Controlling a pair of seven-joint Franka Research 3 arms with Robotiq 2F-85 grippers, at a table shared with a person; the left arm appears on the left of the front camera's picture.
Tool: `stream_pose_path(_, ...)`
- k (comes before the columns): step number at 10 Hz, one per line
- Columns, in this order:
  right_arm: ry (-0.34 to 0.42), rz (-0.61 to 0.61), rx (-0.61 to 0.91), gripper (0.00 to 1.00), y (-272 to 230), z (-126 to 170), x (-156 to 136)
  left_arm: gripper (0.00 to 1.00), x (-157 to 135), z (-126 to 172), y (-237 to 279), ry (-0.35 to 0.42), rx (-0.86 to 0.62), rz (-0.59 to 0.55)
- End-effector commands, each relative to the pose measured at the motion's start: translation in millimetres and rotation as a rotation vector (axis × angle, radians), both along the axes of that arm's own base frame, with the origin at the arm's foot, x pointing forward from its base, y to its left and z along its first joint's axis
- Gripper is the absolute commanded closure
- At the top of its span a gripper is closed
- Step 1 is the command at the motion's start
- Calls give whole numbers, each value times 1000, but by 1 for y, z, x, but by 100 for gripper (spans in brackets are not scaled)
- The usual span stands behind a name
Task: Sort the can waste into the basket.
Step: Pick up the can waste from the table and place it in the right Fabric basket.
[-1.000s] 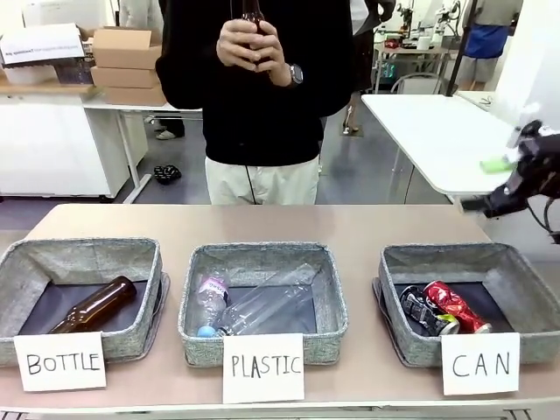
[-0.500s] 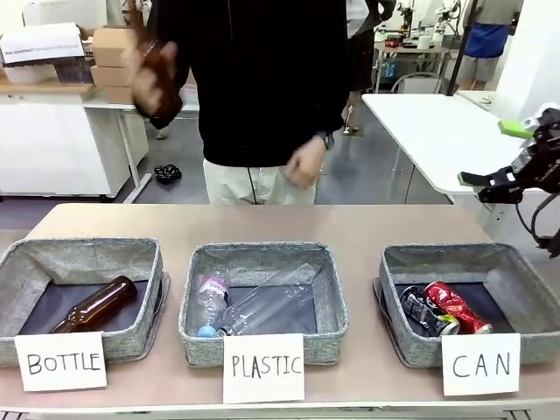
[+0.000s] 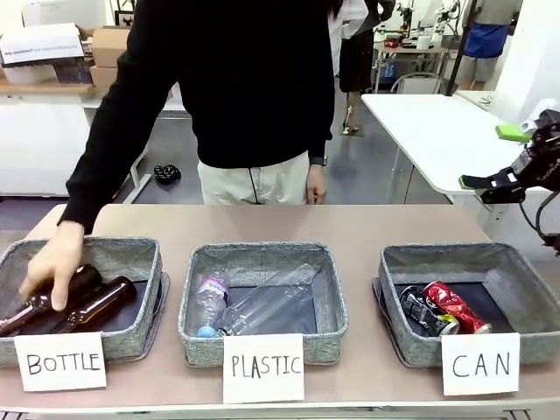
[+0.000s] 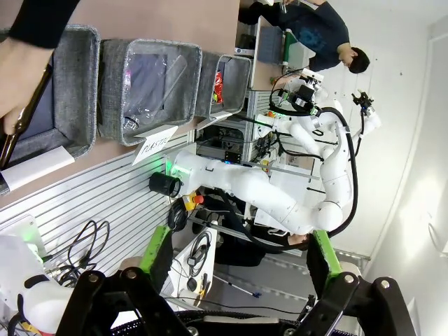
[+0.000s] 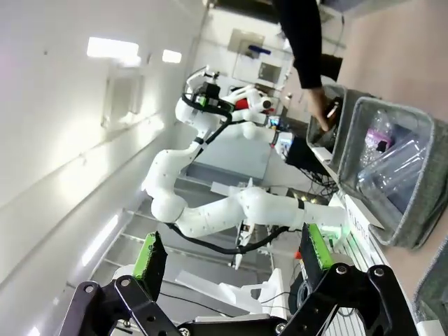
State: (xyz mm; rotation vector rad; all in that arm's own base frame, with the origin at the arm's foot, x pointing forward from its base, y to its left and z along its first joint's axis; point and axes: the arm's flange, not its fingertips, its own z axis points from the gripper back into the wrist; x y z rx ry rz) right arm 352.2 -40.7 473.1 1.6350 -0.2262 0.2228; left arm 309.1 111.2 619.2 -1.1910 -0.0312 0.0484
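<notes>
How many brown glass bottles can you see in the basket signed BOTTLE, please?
2. One brown bottle lies diagonally in the BOTTLE basket; a second bottle lies beside it under the person's hand. More could be hidden behind the sign.

Right gripper [image 3: 514, 156]: black two-finger body, green pads, black cable looping below; left gripper [image 4: 238, 269]: black linkage fingers with round pivots, green pads; arms: glossy white, rounded segments; person [image 3: 249, 79]: black long-sleeved top, cream trousers, wristwatch.
</notes>
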Motion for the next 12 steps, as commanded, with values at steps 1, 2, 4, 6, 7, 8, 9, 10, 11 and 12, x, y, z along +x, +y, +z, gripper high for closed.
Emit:
stream_pose_path(1, -26, 11, 1, 0, -2, 0, -1, 0, -2, 1, 0, -1, 3, -2)
stream_pose_path(2, -26, 11, 1, 0, -2, 0, -1, 0, -2, 1, 0, -1, 3, -2)
stream_pose_path(4, -26, 11, 1, 0, -2, 0, -1, 0, -2, 1, 0, -1, 3, -2)
stream_pose_path(6, -26, 11, 1, 0, -2, 0, -1, 0, -2, 1, 0, -1, 3, -2)
stream_pose_path(7, -26, 11, 1, 0, -2, 0, -1, 0, -2, 1, 0, -1, 3, -2)
stream_pose_path(8, -26, 11, 1, 0, -2, 0, -1, 0, -2, 1, 0, -1, 3, -2)
stream_pose_path(9, -26, 11, 1, 0, -2, 0, -1, 0, -2, 1, 0, -1, 3, -2)
stream_pose_path(10, -26, 11, 1, 0, -2, 0, -1, 0, -2, 1, 0, -1, 3, -2)
stream_pose_path(11, -26, 11, 1, 0, -2, 0, -1, 0, -2, 1, 0, -1, 3, -2)
stream_pose_path(12, -26, 11, 1, 0, -2, 0, -1, 0, -2, 1, 0, -1, 3, -2)
